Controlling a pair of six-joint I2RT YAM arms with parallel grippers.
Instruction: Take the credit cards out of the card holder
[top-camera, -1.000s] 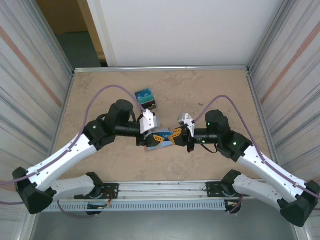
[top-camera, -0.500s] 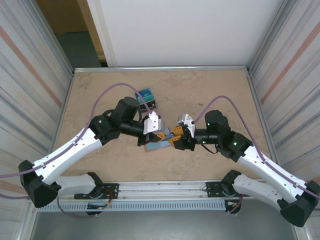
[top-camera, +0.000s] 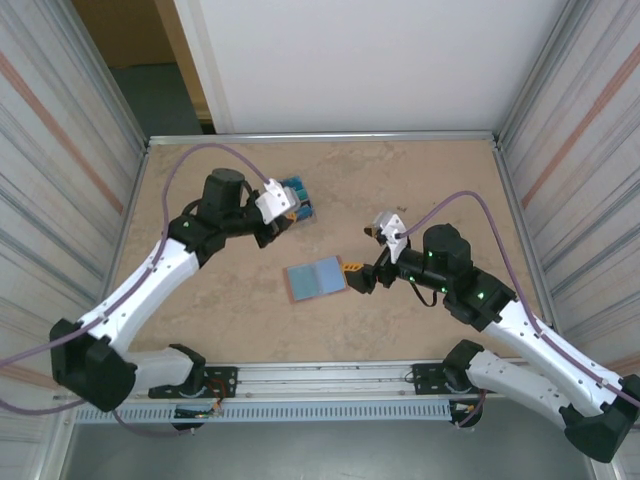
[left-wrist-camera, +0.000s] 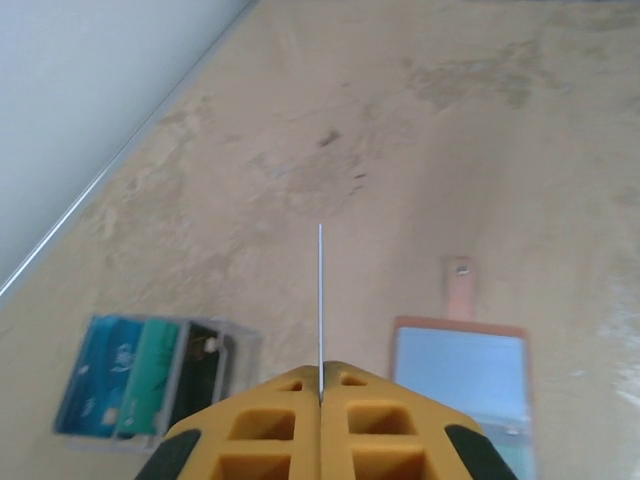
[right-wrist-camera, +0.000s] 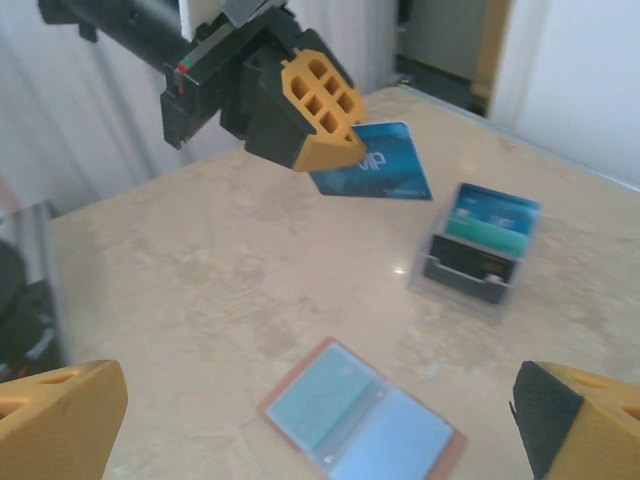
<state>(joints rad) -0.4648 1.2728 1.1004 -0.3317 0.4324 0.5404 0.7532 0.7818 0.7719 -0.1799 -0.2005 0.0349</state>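
Tan marbled tabletop (top-camera: 420, 190) runs between ribbed metal walls (top-camera: 60, 150), with a white wall (top-camera: 350, 60) at the far edge. The card holder (top-camera: 315, 279) lies spread open and flat near the middle, light blue lining up, its small pink tab (left-wrist-camera: 458, 288) pointing away from the open faces. One pocket seems to hold a teal card, though the right wrist view is too soft to be sure.

The left gripper (left-wrist-camera: 320, 380) is raised toward the far left, its jaws pressed together on a blue credit card (right-wrist-camera: 375, 172), which its own camera sees edge-on. Just beside and below it stands a dark boxy stand (right-wrist-camera: 478, 250) carrying blue and teal cards (left-wrist-camera: 125, 375).

The right gripper (top-camera: 356, 277) hovers high at the holder's right edge by the tab, jaws spread wide with nothing between them.
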